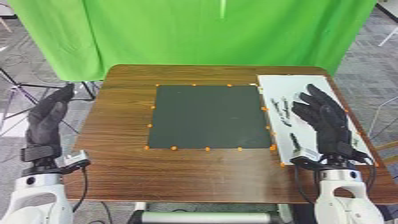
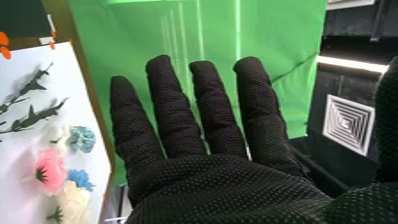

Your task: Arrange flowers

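Green curtain behind, brown table in front, and the dark mat sits between the robot's two hands! Right hand is wide open, fingers straight, holding nothing, over the white board. Leafy stems lie between it and the mat; beside that hand, the pink flower, blue flower, teal flower and cream flower rest loose on the board. Left hand, open and unladen, waits beside the table. Arranging looks unstarted: picking and placing all to come.
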Robot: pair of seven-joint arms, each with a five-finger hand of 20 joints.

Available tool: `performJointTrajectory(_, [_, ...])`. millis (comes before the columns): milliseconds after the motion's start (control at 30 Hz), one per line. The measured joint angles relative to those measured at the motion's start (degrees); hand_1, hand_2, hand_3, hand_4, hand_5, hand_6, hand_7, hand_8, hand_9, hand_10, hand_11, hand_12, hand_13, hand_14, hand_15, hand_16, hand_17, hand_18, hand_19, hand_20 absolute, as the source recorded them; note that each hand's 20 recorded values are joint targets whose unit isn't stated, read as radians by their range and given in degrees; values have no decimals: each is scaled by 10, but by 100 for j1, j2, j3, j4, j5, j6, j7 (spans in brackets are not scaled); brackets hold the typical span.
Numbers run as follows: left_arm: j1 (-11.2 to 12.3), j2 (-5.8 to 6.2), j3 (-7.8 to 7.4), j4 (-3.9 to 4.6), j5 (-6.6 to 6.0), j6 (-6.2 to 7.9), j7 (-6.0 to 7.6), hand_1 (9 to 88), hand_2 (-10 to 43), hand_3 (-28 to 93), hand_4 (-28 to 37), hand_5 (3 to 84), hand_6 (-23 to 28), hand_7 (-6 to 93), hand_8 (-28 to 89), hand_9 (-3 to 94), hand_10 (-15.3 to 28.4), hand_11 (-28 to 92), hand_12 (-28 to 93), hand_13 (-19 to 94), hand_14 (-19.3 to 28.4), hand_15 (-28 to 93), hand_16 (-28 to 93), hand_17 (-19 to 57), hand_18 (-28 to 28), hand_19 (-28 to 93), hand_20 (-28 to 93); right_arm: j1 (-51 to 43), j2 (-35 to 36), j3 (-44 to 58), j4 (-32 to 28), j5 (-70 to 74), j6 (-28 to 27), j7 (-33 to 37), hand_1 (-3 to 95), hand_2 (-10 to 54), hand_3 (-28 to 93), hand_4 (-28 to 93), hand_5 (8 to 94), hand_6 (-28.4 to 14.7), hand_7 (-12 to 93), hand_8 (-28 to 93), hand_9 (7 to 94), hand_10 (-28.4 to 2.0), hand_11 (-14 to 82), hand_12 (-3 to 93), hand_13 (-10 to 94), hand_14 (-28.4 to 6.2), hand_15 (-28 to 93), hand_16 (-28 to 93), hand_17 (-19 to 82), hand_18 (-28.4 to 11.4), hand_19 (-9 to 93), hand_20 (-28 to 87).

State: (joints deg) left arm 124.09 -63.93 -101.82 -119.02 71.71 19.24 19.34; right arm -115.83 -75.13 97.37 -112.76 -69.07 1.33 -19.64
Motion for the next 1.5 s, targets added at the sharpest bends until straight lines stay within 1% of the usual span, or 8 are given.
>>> performJointTrajectory(100, [0,-5,-19,0,207,-59,-50,192,30,625,-283,399,25,141,-85,363,126,133,59,253,139,53,-23,35,63,10,107,6,9,-24,0,-74,1,43,165,-95,668,-221,412,-13,127,-82,438,-150,54,180,384,-173,117,236,220,-210,77,290])
performJointTrajectory(300, [1,-6,-66,-2,209,-113,-93,192,30,625,-283,400,25,140,-85,364,126,134,60,254,140,53,-23,36,63,10,107,14,32,-51,-3,-142,18,103,167,-95,666,-217,414,-15,128,-80,443,-150,55,182,400,-173,122,239,231,-209,107,310])
performJointTrajectory(533, [-30,-7,-121,-2,427,-260,-198,193,32,624,-283,400,25,139,-85,364,126,135,62,255,141,53,-22,36,63,10,107,24,225,-144,-126,-265,415,342,237,-95,658,-211,450,-24,164,-79,522,-158,116,222,582,-151,191,268,309,-190,418,484])
performJointTrajectory(633, [-42,-6,-177,-12,543,-340,-254,193,32,623,-283,400,25,139,-84,365,126,136,63,256,141,54,-21,36,63,10,107,17,407,-179,-318,-684,807,765,250,-95,652,-204,469,-27,173,-78,543,-159,144,226,628,-144,264,267,324,-196,537,503])
performJointTrajectory(967, [-12,-2,-264,-102,577,-461,-367,194,33,623,-283,400,26,136,-83,366,127,138,66,265,145,58,-18,36,64,11,107,-264,1349,-20,-1040,-1970,1458,1962,322,-95,631,-198,558,-19,265,-75,658,-157,317,284,738,-105,498,282,386,-207,772,543])
performJointTrajectory(1233, [108,4,-361,-181,612,-543,-468,195,33,622,-283,399,27,134,-82,368,128,139,68,275,151,62,-15,34,67,15,107,-417,2107,-527,-1204,-4575,2368,3952,354,-95,603,-207,659,-17,383,-71,767,-125,447,356,857,-49,606,316,512,-190,924,533])
performJointTrajectory(1333, [147,5,-403,-208,625,-579,-505,197,34,619,-283,398,27,133,-82,368,129,139,69,278,152,63,-14,34,68,16,107,-415,2149,-559,-1218,-5051,2148,4501,343,-95,600,-208,678,-14,394,-69,787,-120,455,360,877,-40,614,321,539,-185,931,545])
performJointTrajectory(1500, [160,8,-441,-220,692,-667,-557,198,34,616,-283,398,28,131,-81,368,129,138,70,280,153,64,-13,34,68,17,106,-417,2235,-498,-1292,-5787,792,4930,330,-95,589,-204,724,-9,409,-53,825,-115,469,363,914,-31,626,328,580,-180,932,590])
